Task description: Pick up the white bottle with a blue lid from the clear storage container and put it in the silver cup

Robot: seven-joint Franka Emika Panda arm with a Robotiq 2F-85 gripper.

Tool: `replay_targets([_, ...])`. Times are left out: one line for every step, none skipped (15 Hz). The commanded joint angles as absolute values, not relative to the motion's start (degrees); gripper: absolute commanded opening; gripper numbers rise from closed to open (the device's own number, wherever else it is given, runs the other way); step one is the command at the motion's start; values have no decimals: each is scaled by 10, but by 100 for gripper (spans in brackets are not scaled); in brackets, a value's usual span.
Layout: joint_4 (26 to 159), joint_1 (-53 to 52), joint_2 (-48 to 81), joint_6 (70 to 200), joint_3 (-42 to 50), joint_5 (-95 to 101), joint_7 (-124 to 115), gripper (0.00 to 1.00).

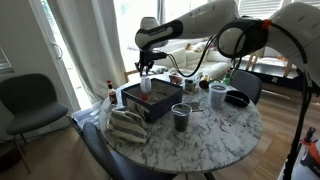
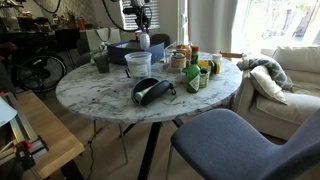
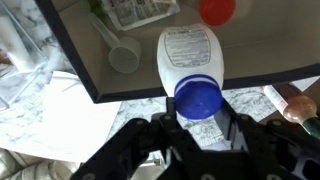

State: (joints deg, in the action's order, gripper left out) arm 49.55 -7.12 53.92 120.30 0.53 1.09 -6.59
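The white bottle with a blue lid [image 3: 190, 50] stands upright over the clear storage container [image 3: 110, 80], whose sides look dark. In the wrist view my gripper [image 3: 198, 122] has a finger on each side of the blue lid and is shut on it. In both exterior views the gripper [image 1: 147, 70] [image 2: 141, 22] points straight down with the bottle [image 1: 146, 85] [image 2: 143, 40] under it, at the container [image 1: 155, 103] [image 2: 120, 52]. The clear plastic tub [image 1: 218, 96] [image 2: 138, 64] stands on the marble table, apart from the container.
A darker grey cup [image 1: 181, 117] [image 2: 101, 62] stands beside the container. An open black case [image 1: 237, 98] [image 2: 150, 90], a striped folded cloth [image 1: 128, 125], a red-capped bottle with a white label [image 1: 110, 92] and several small bottles [image 2: 195, 70] share the table. A scoop [image 3: 120, 55] and a red item [image 3: 217, 10] lie in the container.
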Motion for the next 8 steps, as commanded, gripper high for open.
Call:
replay_targets([520,-69,476,1141,22,36,-51,18])
replay_targets([530,-61,455,1119,24,39,-37,18])
replay_targets([534,-57,443,1103,29,43,-32,18])
replay_targets([545,-48,430,1095,22,34,-14,18])
replay_targets([500,-59,467,1112,25,35,-38,43])
replay_targets([505,-53,456,1101,25,35,-29,43])
replay_targets([511,-49,448,1099,25,35,-23,43])
replay_targets([517,-47,444,1098,25,35,-21,43])
